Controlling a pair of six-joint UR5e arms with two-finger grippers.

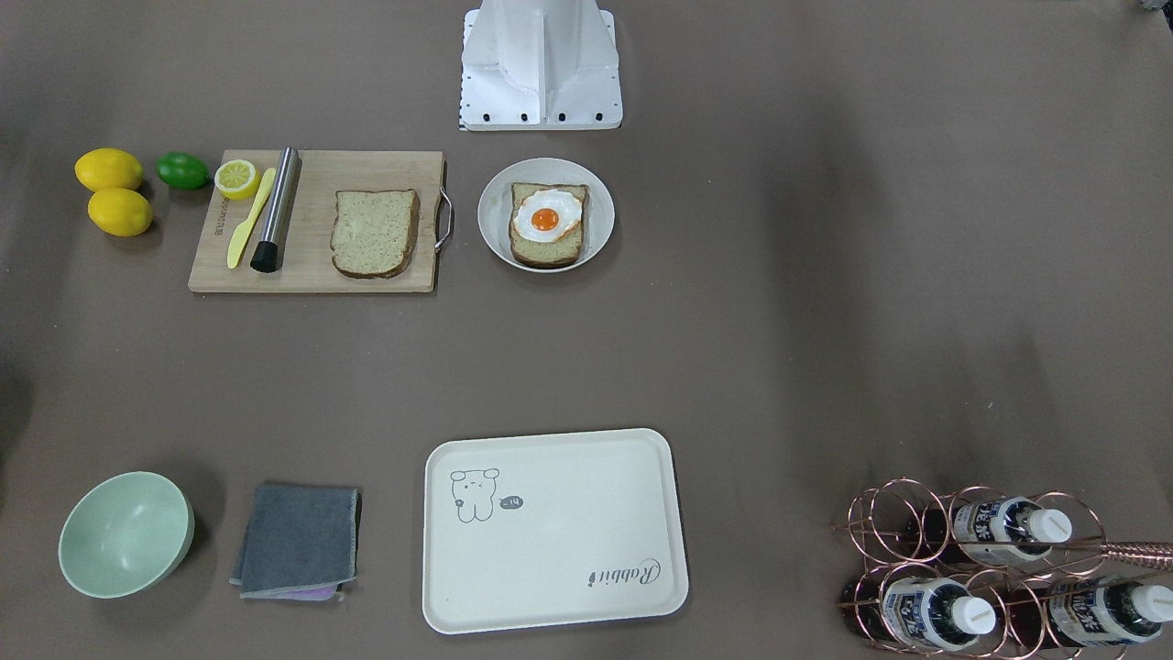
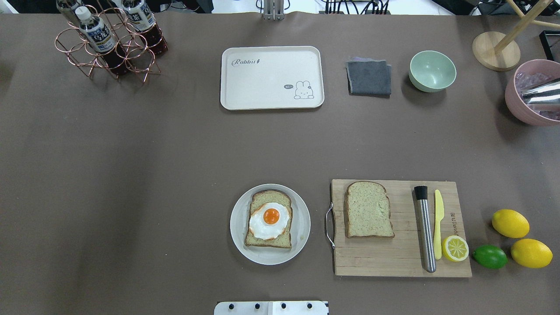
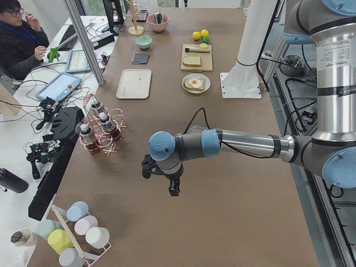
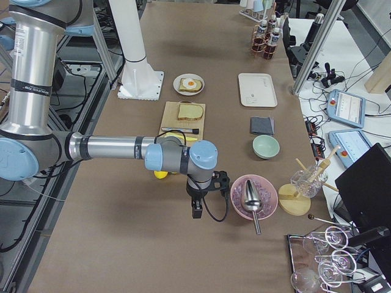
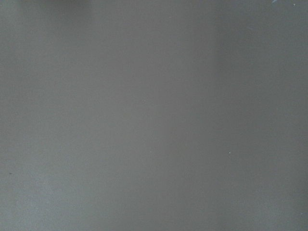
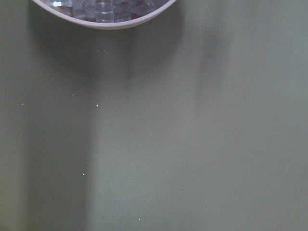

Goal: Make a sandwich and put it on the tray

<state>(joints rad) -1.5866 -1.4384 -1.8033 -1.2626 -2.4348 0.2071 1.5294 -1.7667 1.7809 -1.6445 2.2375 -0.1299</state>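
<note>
One speckled brown bread slice (image 2: 280,239) lies on a round white plate (image 2: 302,227) with a white-and-orange fried egg (image 2: 270,220) on top. The second slice (image 2: 368,210) lies flat on the wooden cutting board (image 2: 385,258). The cream tray (image 2: 262,83) with "Rabbit" script lies bare at the far side. My left gripper (image 3: 173,189) hangs over bare table far to the left, seen only in the exterior left view. My right gripper (image 4: 197,210) hangs beside the pink bowl, seen only in the exterior right view. I cannot tell whether either is open or shut.
On the board lie a metal muddler (image 2: 424,227), a yellow knife (image 2: 438,223) and a half lemon (image 2: 455,248). Two lemons (image 2: 510,223) and a lime (image 2: 490,256) sit beside it. A bottle rack (image 2: 109,39), grey cloth (image 2: 369,77), green bowl (image 2: 432,71) and pink bowl (image 2: 531,109) stand along the far side.
</note>
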